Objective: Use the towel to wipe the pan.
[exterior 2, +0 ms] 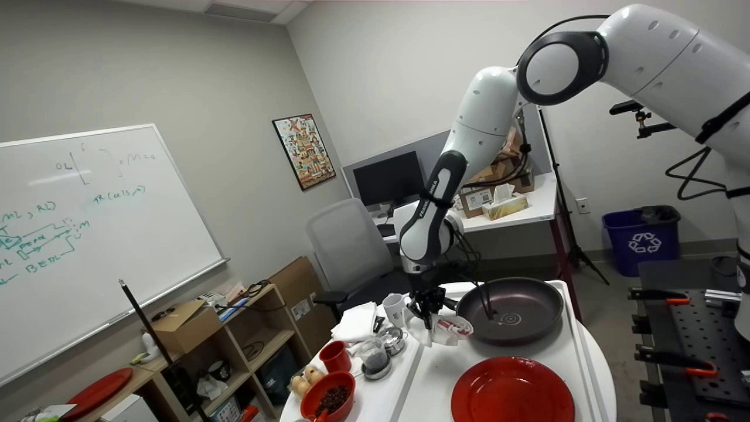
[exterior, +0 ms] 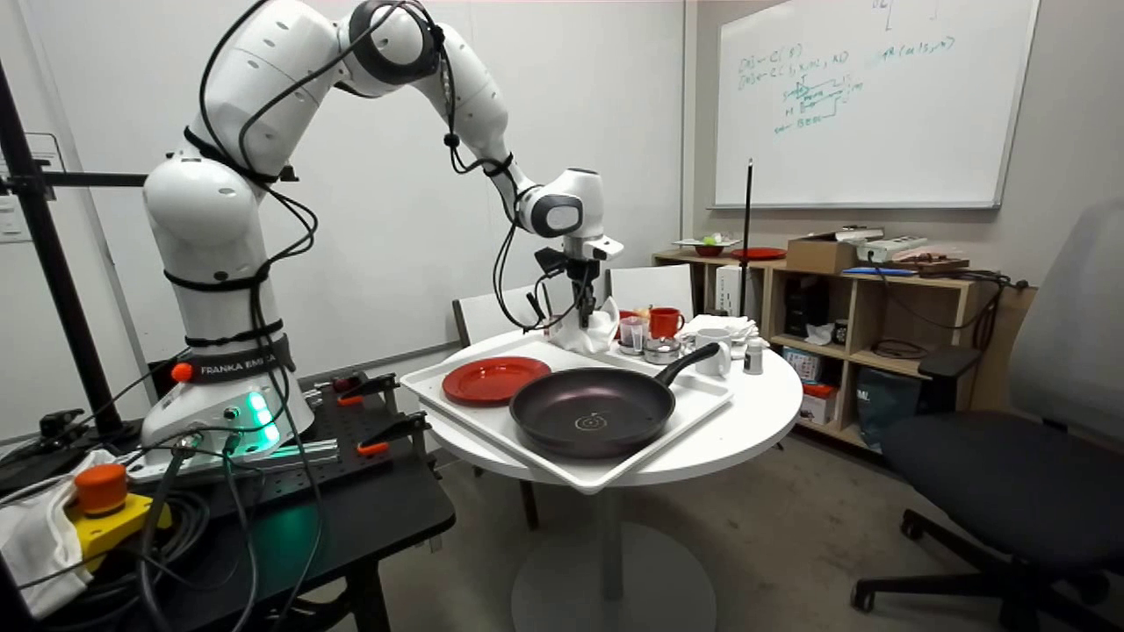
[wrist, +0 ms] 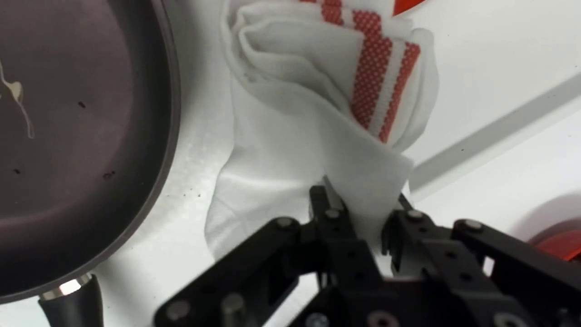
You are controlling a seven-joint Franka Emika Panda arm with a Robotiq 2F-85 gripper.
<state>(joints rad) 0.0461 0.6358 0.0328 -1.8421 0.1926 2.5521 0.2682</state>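
Note:
The black pan lies on a white tray on the round table. It also shows in an exterior view. In the wrist view the pan is on the left, with a pale streak and dark specks inside it. The white towel with red stripes hangs bunched from my gripper, whose fingers are closed on its folded end. The towel also shows in both exterior views. My gripper holds it beside the pan, on the pan handle's side, not over the pan.
A red plate lies on the tray beside the pan. A white mug, a red cup, a red bowl with dark bits, a metal tin and folded white cloths stand along the table beside the tray.

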